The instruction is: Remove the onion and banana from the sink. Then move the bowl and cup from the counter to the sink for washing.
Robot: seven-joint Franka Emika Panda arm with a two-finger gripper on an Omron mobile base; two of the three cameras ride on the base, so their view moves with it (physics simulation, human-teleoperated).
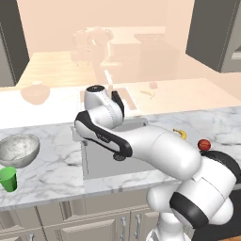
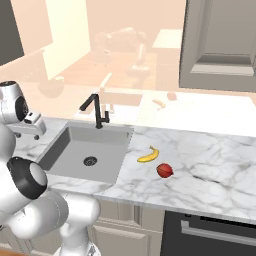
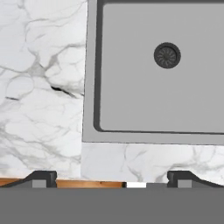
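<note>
Fingers (image 3: pixel 112 178) stand wide apart with nothing between them, poised over the sink's (image 3: pixel 89 87) near left corner. Beyond them lies the grey basin floor with its round drain (image 3: pixel 167 55). On the worktop (image 1: pixel 52 174) left of the sink sit the green cup (image 1: pixel 8 179) and, just behind it, the speckled bowl (image 1: pixel 18 149). Right of the sink, the banana (image 2: pixel 148 155) and the onion (image 2: pixel 164 170) lie close together on the marble.

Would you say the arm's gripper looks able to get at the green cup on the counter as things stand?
Probably yes. The gripper hangs open above the sink's rim, and the cup stands upright on bare counter left of the basin. Only the bowl sits close behind it, so a descent from above looks unobstructed.
</note>
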